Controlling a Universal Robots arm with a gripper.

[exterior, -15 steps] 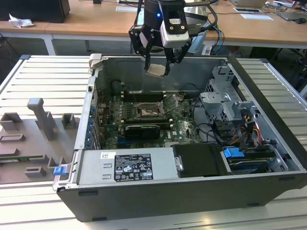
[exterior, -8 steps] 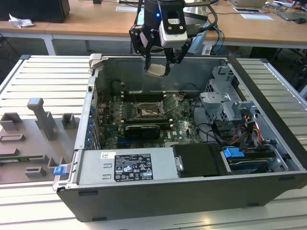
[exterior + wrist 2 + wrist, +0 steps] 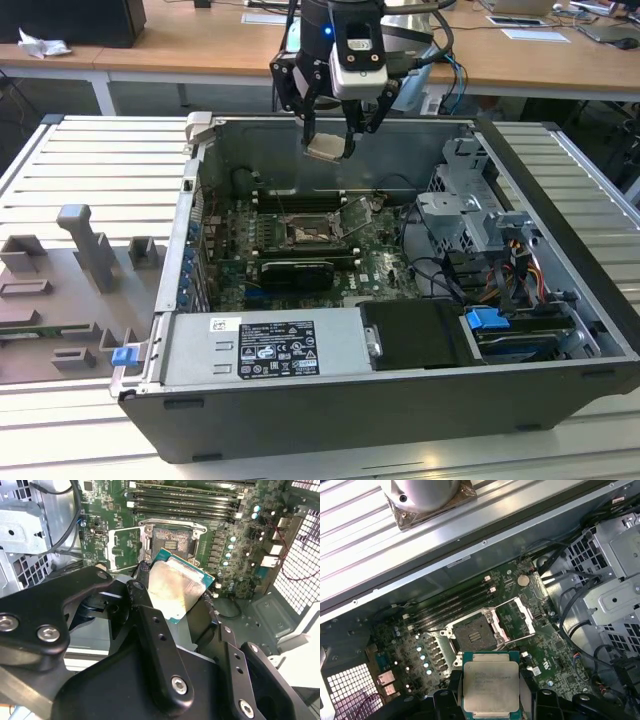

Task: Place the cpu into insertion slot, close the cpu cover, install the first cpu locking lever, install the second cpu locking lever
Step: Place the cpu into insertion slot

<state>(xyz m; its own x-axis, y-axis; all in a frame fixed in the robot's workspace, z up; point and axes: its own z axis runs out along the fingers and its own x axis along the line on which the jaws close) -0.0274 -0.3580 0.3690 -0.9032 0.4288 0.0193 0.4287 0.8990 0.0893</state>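
Note:
My gripper (image 3: 328,142) hangs above the open computer case, shut on the cpu (image 3: 326,148), a flat square chip with a pale metal face, gripped by its edges. Both wrist views show the cpu (image 3: 175,591) (image 3: 491,685) held between black fingers (image 3: 150,630), well clear of the board. Below it on the green board lies the insertion slot (image 3: 303,233) (image 3: 475,632) (image 3: 171,541), its dark centre uncovered. The cpu cover (image 3: 356,214) (image 3: 516,616) (image 3: 122,547) stands swung open beside the slot on its hinged edge.
Long black memory slots (image 3: 300,198) run behind the insertion slot, and a black expansion card (image 3: 297,270) lies in front of it. A metal drive cage with cables (image 3: 470,205) fills the exterior view's right. The power supply (image 3: 265,345) sits at the front, a grey fixture tray (image 3: 70,290) outside the case.

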